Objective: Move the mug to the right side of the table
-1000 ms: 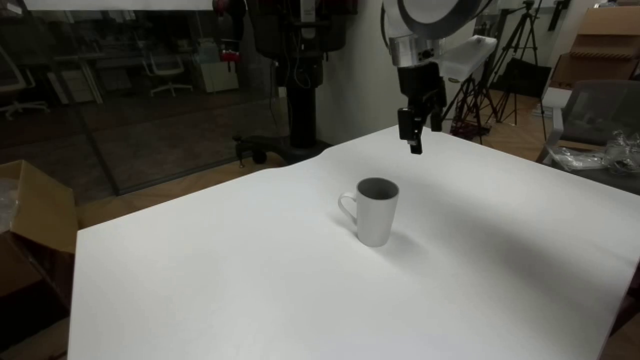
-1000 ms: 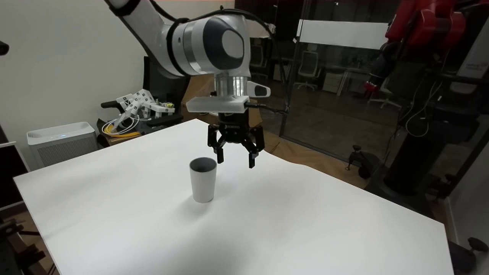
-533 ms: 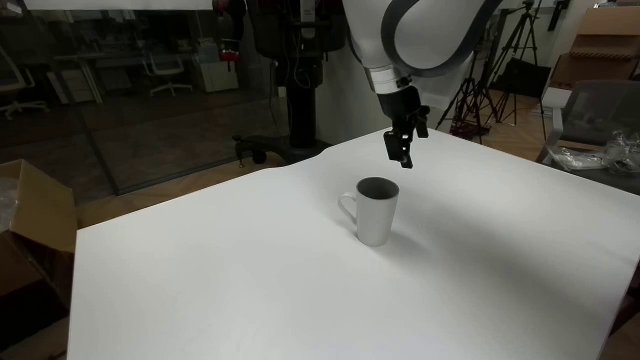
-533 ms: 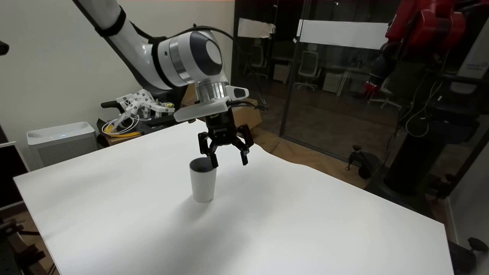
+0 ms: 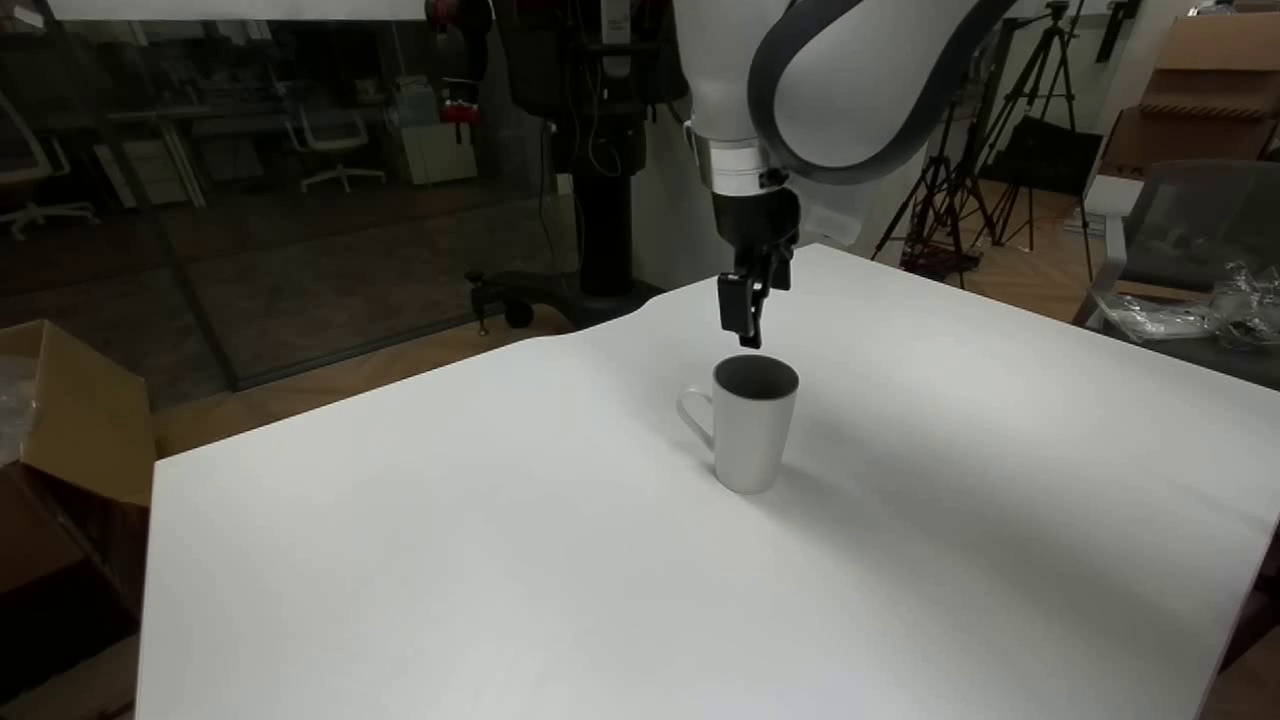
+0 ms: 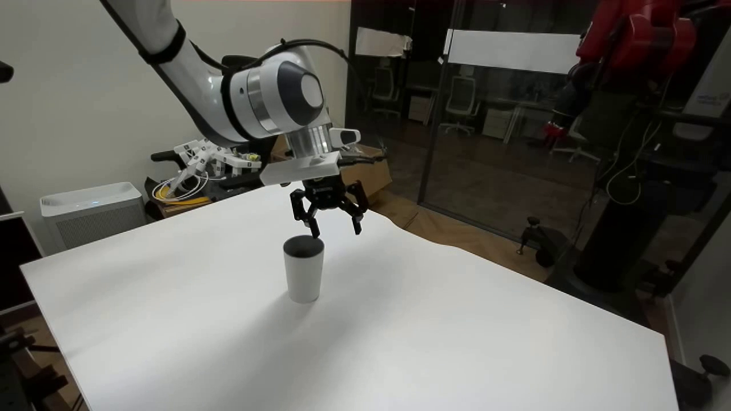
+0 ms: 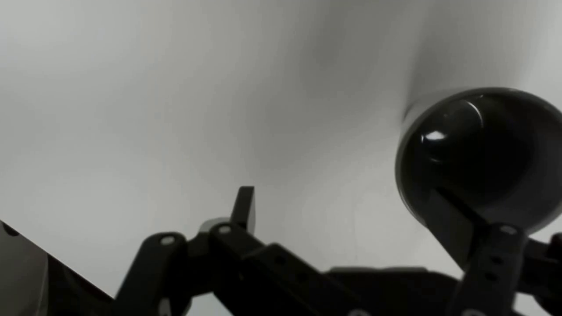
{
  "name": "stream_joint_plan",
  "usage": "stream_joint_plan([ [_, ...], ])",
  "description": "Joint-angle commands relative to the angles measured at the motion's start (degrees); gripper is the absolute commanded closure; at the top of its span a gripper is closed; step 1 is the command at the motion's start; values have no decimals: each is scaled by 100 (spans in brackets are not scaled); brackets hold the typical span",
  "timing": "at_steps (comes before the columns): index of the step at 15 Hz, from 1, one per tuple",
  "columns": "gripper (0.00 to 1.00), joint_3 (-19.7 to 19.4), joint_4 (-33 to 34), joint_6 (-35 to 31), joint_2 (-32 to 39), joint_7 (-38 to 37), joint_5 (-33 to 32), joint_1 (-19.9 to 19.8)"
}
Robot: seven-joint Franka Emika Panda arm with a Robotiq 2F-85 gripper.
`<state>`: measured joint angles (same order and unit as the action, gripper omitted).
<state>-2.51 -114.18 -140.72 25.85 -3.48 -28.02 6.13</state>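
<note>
The white mug point(image 5: 752, 440) stands upright on the white table point(image 5: 450, 550), its loop handle on the left in that exterior view. In an exterior view the mug point(image 6: 304, 277) hides its handle. My gripper point(image 6: 336, 233) is open and empty, its fingertips a little above the rim height and mostly to the right of the mug there. In an exterior view the gripper point(image 5: 755, 325) hangs just behind and above the mug's mouth. In the wrist view the gripper point(image 7: 344, 189) has its right finger overlapping the dark mouth of the mug point(image 7: 496, 153); the space between the fingers shows only table.
A cardboard box point(image 5: 85, 415) stands off the table's left edge in an exterior view. A chair point(image 5: 1200, 225) is beyond the right edge. A white air purifier point(image 6: 94, 214) and a red robot point(image 6: 634, 45) stand beyond the table. The table edge shows in the wrist view's lower left.
My gripper has moved left in both exterior views, coming closer to the mug and straightening from a tilt in the last half second. It stays open. The mug has not moved.
</note>
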Motion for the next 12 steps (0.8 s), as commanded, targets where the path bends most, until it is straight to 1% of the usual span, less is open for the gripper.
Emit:
stream_joint_plan([
  [1,0,-50,3,23,7,24,35,50],
  [4,0,-58,-24,20,11,71,20,40],
  [7,0,76,-171,-96,-31,365,165,-28],
  [12,0,256,-335,-95,-77,810,659,-115],
])
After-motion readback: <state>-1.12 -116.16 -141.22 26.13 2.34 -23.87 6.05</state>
